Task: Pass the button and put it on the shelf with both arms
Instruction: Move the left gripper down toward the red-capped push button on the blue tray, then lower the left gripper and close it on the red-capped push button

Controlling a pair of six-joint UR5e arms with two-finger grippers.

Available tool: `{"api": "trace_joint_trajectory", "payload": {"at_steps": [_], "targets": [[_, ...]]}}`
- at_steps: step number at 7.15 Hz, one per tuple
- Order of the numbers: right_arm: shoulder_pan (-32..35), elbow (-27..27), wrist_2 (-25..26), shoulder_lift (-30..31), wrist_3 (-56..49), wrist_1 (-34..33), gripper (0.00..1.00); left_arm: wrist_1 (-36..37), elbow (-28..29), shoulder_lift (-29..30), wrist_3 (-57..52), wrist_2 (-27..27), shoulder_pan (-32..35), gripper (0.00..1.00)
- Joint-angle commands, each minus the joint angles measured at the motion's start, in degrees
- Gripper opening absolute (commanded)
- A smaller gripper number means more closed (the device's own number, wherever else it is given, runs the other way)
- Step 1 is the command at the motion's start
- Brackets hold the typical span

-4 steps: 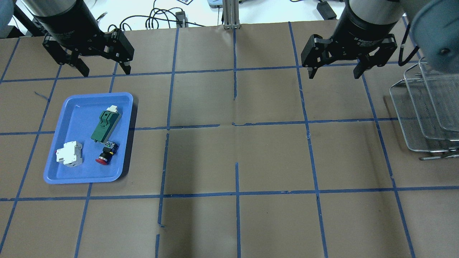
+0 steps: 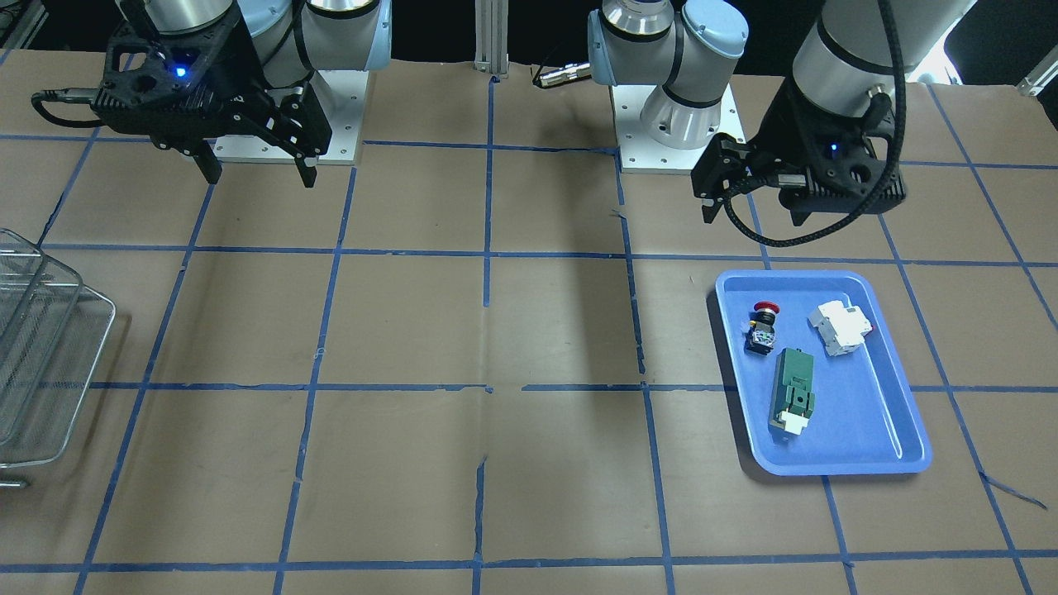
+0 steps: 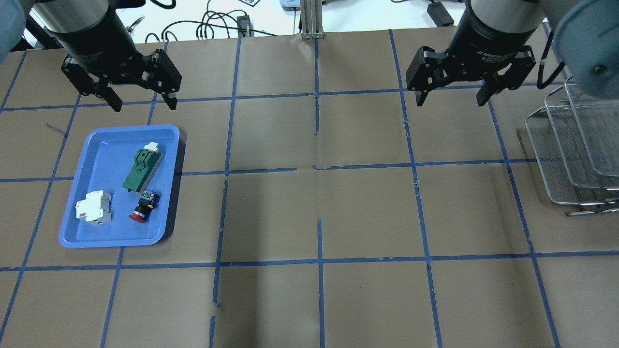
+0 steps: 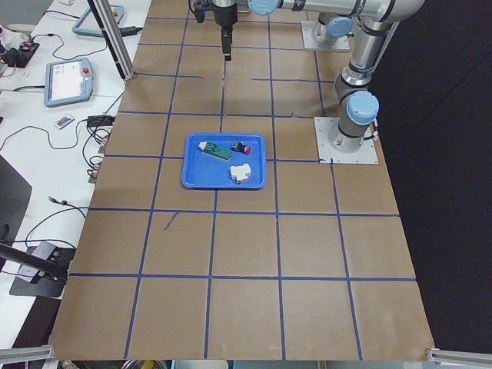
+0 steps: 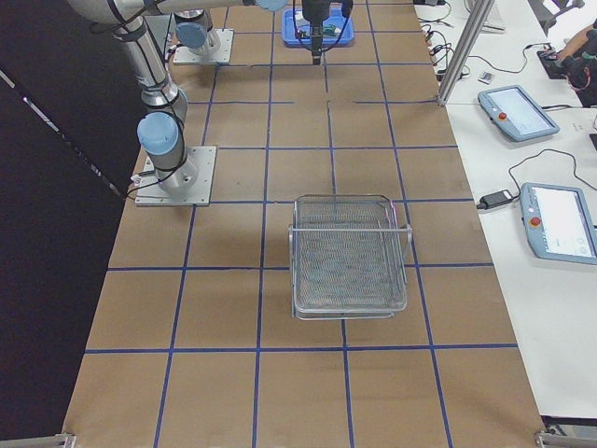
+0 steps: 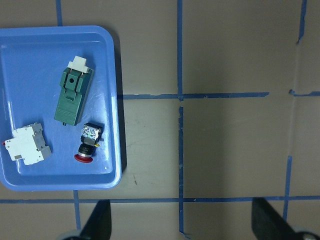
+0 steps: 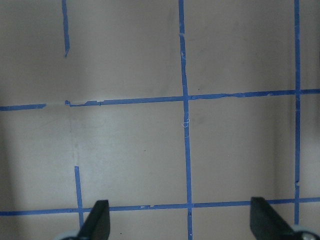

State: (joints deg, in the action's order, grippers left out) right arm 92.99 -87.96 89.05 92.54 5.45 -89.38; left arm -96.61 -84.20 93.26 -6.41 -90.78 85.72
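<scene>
The button point(image 3: 143, 207), with red cap, black body and pale contact block, lies on its side in the blue tray point(image 3: 104, 150) at the table's left. It also shows in the front view point(image 2: 762, 324) and the left wrist view point(image 6: 87, 145). My left gripper point(image 3: 143, 104) is open and empty, hovering high just beyond the tray's far edge. My right gripper point(image 3: 450, 100) is open and empty over bare table, to the left of the shelf point(image 3: 566, 159), a silver wire-mesh rack at the table's right end point(image 5: 350, 257).
In the tray, a green rectangular block point(image 3: 141, 166) lies right beside the button and a white breaker-like module point(image 3: 94, 208) lies to its left. Brown paper with a blue tape grid covers the table between tray and shelf. Cables lie beyond the far edge.
My left gripper has shifted slightly nearer the tray's far edge. The right gripper and the objects have not visibly moved.
</scene>
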Motion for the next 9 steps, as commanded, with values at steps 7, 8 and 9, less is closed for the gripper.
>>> {"api": "trace_joint_trajectory", "payload": {"at_steps": [7, 8, 9], "targets": [[0.0, 0.2, 0.0, 0.0, 0.1, 0.0, 1.0, 34.7, -32.2, 6.0, -42.1, 0.1, -17.9, 1.0], [0.0, 0.2, 0.0, 0.0, 0.1, 0.0, 1.0, 34.9, -33.3, 6.7, -43.9, 0.6, -20.4, 1.0], [0.0, 0.2, 0.0, 0.0, 0.1, 0.0, 1.0, 37.3, -34.4, 7.5, -46.6, 0.6, -22.2, 1.0]]}}
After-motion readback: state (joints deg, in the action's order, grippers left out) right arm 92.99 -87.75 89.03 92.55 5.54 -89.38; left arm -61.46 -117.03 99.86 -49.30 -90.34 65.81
